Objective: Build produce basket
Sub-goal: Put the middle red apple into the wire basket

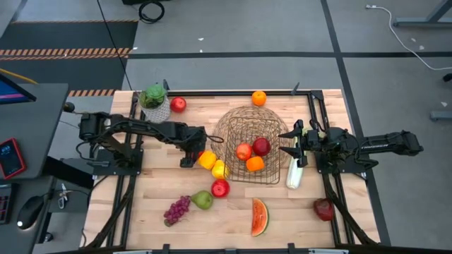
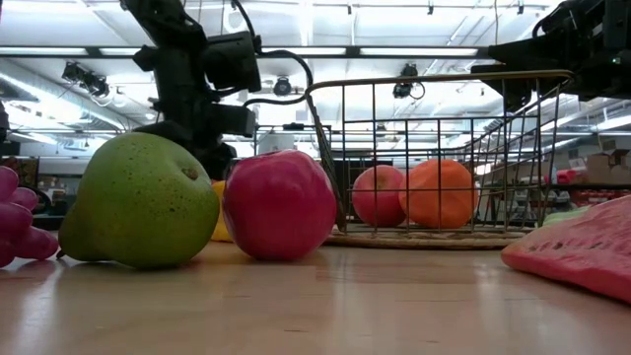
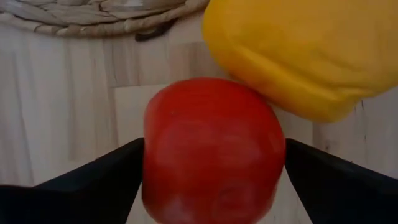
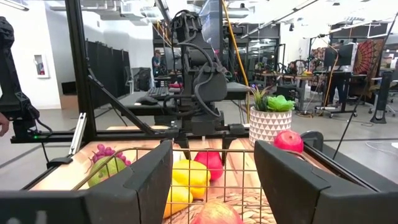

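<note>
While the wire basket (image 1: 248, 144) sits at centre frame in the high view on a round woven-straw base, it holds three smooth round pcs: a red apple (image 1: 244, 151), a darker red apple (image 1: 262, 146) and an orange (image 1: 255, 164). Its thin dark mesh is see-through w/ a curved rim.

Just left of the basket, the left gripper (image 1: 203, 154) is low on the table. In the left wrist view its dark fingers (image 3: 99, 177) stand spread on either side of a glossy red fruit (image 3: 213, 152), close to its sides; can't tell if they touch it. A waxy yellow piece (image 3: 298, 53) presses against that fruit.

Right of the basket, the right gripper (image 1: 295, 141) hovers by the rim, jaws partly open on nothing. Below it a long pale-green celery stalk (image 1: 294, 173) lies just beside the basket.

Lower centre: another red apple (image 1: 220, 188), a matte green pear (image 1: 203, 200), bumpy purple grapes (image 1: 176, 209), and a wedge-shaped watermelon slice (image 1: 260, 216). A dark red fruit (image 1: 324, 209) lies lower right. At the upper edge of the table a lone orange (image 1: 259, 98) sits. Upper left, a red apple (image 1: 178, 104) rests beside a leafy plant (image 1: 154, 97) in a patterned white pot.

The table (image 1: 141, 219) is pale planked wood.
</note>
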{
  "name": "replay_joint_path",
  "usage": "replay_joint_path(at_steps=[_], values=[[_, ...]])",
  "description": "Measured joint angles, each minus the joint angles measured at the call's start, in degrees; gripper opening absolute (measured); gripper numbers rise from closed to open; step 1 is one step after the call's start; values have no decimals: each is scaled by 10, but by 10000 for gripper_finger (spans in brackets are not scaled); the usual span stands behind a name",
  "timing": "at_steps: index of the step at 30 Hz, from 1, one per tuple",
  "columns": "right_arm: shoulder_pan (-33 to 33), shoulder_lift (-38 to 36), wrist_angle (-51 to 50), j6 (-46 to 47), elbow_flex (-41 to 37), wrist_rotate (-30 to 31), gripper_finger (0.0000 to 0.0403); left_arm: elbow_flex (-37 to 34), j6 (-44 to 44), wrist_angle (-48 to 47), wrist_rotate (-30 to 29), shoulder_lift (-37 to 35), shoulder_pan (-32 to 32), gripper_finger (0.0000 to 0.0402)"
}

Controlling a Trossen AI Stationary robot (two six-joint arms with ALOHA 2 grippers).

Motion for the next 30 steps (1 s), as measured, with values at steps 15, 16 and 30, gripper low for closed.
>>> replay_joint_path(at_steps=[15,16,30], values=[[0,0,0,0,0,0,231,26,0,-57,-17,0,-8,300],[0,0,0,0,0,0,231,35,0,-66,-22,0,-8,303],[0,0,0,0,0,0,231,231,-7,-161,-57,0,-26,306]])
